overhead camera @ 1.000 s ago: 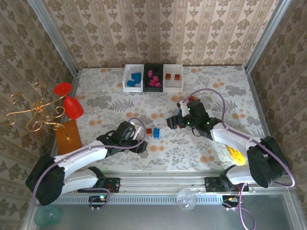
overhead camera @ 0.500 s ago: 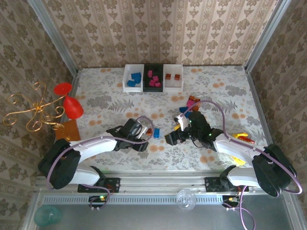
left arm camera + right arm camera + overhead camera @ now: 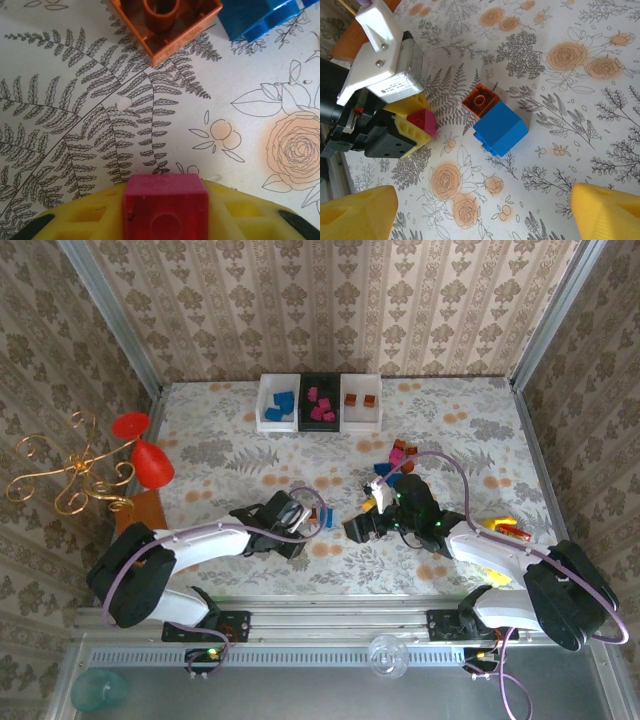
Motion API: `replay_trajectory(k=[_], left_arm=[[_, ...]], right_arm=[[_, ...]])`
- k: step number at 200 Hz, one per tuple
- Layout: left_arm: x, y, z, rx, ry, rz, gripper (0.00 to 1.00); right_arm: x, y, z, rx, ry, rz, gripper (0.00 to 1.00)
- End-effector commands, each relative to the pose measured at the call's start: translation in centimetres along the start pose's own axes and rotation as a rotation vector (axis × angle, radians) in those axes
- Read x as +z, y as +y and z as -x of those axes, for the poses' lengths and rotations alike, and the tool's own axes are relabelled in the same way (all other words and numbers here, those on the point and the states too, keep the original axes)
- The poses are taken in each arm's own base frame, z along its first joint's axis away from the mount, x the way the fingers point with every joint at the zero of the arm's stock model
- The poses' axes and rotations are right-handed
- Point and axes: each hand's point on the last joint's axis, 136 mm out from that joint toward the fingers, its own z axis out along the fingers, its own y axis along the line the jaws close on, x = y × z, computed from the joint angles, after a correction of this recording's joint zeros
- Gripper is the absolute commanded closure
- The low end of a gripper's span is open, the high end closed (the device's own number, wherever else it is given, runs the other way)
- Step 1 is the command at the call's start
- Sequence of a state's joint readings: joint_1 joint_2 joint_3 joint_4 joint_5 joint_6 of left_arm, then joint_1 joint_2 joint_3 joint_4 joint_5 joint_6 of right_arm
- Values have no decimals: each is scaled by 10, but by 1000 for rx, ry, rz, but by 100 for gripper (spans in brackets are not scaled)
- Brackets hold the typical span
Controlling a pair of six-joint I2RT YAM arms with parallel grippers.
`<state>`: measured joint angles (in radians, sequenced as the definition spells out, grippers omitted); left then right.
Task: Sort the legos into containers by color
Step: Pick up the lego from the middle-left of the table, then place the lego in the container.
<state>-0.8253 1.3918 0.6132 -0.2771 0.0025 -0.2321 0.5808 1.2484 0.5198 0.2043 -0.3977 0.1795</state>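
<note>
My left gripper [image 3: 300, 519] is shut on a magenta-pink lego [image 3: 166, 197], pinched between its yellow fingers [image 3: 75, 222] just above the cloth. The same lego [image 3: 422, 122] sits in the left gripper's jaws in the right wrist view. Just beyond it lie an orange-brown lego [image 3: 165, 22] and a blue lego [image 3: 260, 17], touching each other [image 3: 480, 100] [image 3: 501, 129]. My right gripper [image 3: 356, 527] hovers open to their right, its yellow fingertips [image 3: 355, 212] wide apart. Three containers stand at the back: white [image 3: 264, 403] with blue legos, black [image 3: 321, 380] with pink, white [image 3: 361, 380] with orange-brown.
A loose pile of legos [image 3: 400, 454] lies behind the right arm. A yellow object [image 3: 497, 558] with small pieces beside it is at the right. An orange block [image 3: 138, 525], red glasses [image 3: 148, 460] and a gold wire stand [image 3: 60, 475] crowd the left edge.
My left gripper moved down toward the table and closed on the pink lego. My right arm came forward and left, then held still, open.
</note>
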Motion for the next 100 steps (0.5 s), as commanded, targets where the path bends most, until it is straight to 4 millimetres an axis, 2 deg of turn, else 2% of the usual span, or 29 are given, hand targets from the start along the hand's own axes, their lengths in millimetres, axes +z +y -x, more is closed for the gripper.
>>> replay_trajectory(k=[1,23,47,85,100], left_arm=[[-10,0,19,-36,-74,17,65],[-27,1,54,-92,-222,0,69],[-46,15,101,-170,-380,-11,68],[-67,45,191,-195,-553,38,68],[-65,56,223,-186,-584,59,68]], right_arm=[[2,2,-1,-12,-12,18,10],[3,13,7,-18,-36,77,10],[2,16,27,-2,-68,73,10],[-8,-21,61,74,-171,-176,9],[-14,-35,68,88,-207,-261,9]])
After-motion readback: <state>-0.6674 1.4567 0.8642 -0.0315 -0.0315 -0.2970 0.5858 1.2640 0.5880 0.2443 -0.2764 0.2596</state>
